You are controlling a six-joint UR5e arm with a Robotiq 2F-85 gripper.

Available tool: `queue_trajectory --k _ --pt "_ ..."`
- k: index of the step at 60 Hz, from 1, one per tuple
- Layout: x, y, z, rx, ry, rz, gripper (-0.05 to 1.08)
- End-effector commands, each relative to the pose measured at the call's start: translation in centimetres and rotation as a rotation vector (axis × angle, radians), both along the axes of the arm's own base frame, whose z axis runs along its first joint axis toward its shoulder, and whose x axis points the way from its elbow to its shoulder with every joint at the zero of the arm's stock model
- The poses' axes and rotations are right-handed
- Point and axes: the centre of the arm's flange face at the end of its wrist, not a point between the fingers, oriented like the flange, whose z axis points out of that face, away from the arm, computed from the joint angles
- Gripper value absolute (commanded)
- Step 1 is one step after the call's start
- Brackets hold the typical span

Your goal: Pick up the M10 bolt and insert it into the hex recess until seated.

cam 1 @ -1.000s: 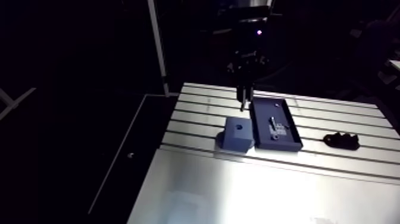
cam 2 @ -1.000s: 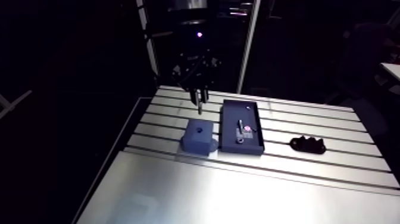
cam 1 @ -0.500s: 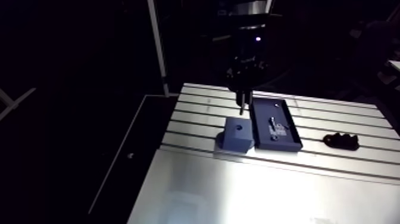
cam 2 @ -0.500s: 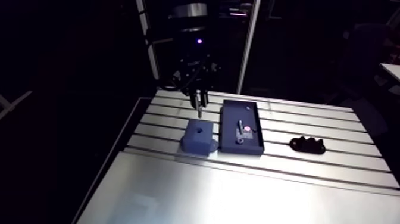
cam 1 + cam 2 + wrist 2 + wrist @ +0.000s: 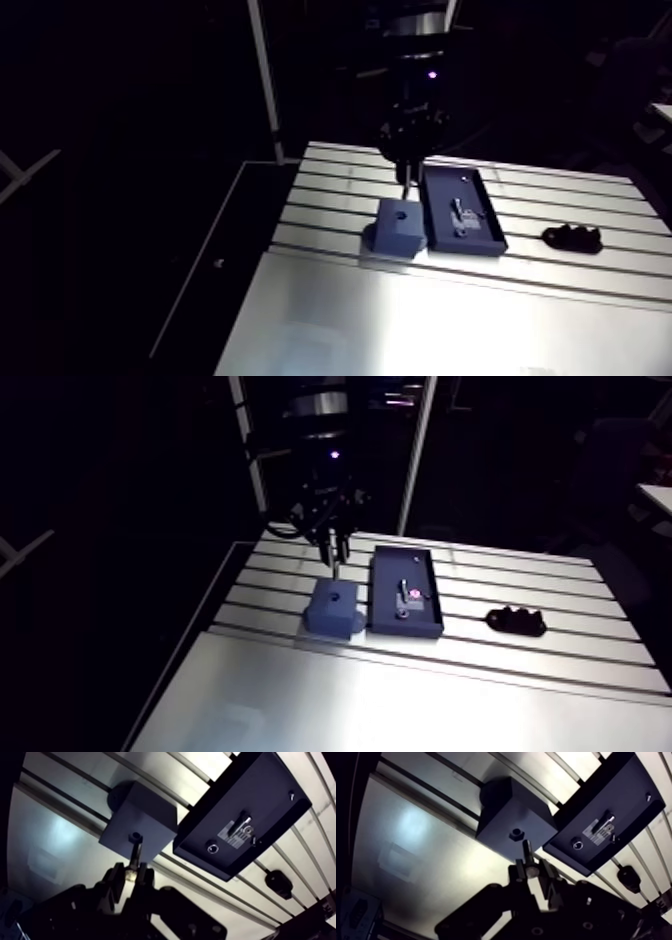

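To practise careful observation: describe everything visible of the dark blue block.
The dark blue block is squarish, matte and plastic-looking, with a small hex recess in its top and a rounded lobe at its base. It stands on the slotted table, close beside the tray. The gripper holds the bolt just over it.

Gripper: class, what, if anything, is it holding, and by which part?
The gripper holds the M10 bolt by its head end; the shank sticks out toward the hex recess in the block.

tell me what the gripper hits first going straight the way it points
The bolt held in the gripper would meet the dark block first, seemingly at or near its hex recess.
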Motion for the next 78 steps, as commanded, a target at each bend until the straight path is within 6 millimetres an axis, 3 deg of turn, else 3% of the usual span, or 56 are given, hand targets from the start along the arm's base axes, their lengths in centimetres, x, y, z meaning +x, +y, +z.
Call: queue_trajectory --k 1,78 --pt "0.3 0.0 -0.4 0.001 -0.006 0.000 0.88" --pt "0.9 0.1 -1.9 0.000 -0.006 -0.002 0.88"
